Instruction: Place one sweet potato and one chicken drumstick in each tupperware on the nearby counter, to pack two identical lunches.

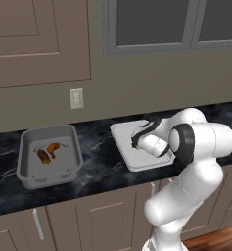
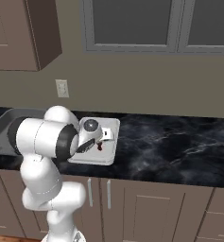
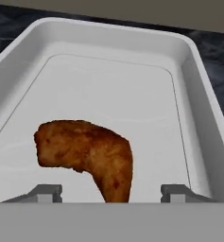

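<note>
A: Items, from the whitish tray [image 1: 121,139]?
B: Counter [image 1: 98,171] beneath; grey tub [image 1: 24,169] left, holding sweet potato [image 1: 43,157], drumstick [image 1: 54,148]. Second drumstick [image 3: 87,156] lies inside the tray.
A: Gripper [image 3: 112,191]?
B: Jaws apart, straddling it; lift straight up, avoiding a nudge.

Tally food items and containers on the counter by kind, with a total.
Browned chicken drumsticks: 2, one in the shallow whitish plastic tray, one in the deep grey plastic tub
Dark reddish-brown sweet potatoes: 1, in the grey tub
Rounded-corner plastic containers: 2
Total: 5
</note>
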Controlling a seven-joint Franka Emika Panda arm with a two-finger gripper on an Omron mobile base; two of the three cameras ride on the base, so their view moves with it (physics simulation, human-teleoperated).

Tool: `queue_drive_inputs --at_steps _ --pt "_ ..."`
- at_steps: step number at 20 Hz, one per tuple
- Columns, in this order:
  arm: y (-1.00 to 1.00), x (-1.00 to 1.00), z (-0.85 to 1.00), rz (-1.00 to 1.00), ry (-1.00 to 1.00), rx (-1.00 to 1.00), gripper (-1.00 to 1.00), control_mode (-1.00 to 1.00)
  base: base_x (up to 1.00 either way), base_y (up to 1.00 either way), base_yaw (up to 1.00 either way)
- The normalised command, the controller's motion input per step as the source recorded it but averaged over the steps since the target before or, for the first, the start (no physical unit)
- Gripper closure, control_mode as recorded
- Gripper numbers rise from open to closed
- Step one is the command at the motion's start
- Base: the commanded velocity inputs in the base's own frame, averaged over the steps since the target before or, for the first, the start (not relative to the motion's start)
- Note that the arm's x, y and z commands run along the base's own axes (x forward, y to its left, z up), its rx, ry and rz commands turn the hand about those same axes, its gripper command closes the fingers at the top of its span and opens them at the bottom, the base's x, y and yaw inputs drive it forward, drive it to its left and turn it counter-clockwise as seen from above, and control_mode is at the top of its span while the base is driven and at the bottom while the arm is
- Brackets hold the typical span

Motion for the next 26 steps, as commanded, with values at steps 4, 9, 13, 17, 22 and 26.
queue_drive_inputs --at_steps 4,9,13,17,22,26 --pt "0.0 -0.21 0.94 -0.04 -0.06 0.0 -1.0 -1.0 0.0 0.0 0.0" --pt "-0.01 -0.68 1.0 -0.01 0.0 0.0 -1.0 -1.0 0.0 0.0 0.0" --pt "0.0 -0.68 1.0 -0.03 0.07 0.0 -1.0 -1.0 0.0 0.0 0.0" --pt "0.0 -0.16 1.0 -0.09 0.2 -0.06 -1.0 -1.0 0.0 0.0 0.0" --pt "0.0 -0.02 1.0 -0.09 0.27 -0.06 -1.0 -1.0 0.0 0.0 0.0" --pt "0.0 -0.44 0.96 -0.01 0.14 -0.01 -1.0 -1.0 0.0 0.0 0.0"
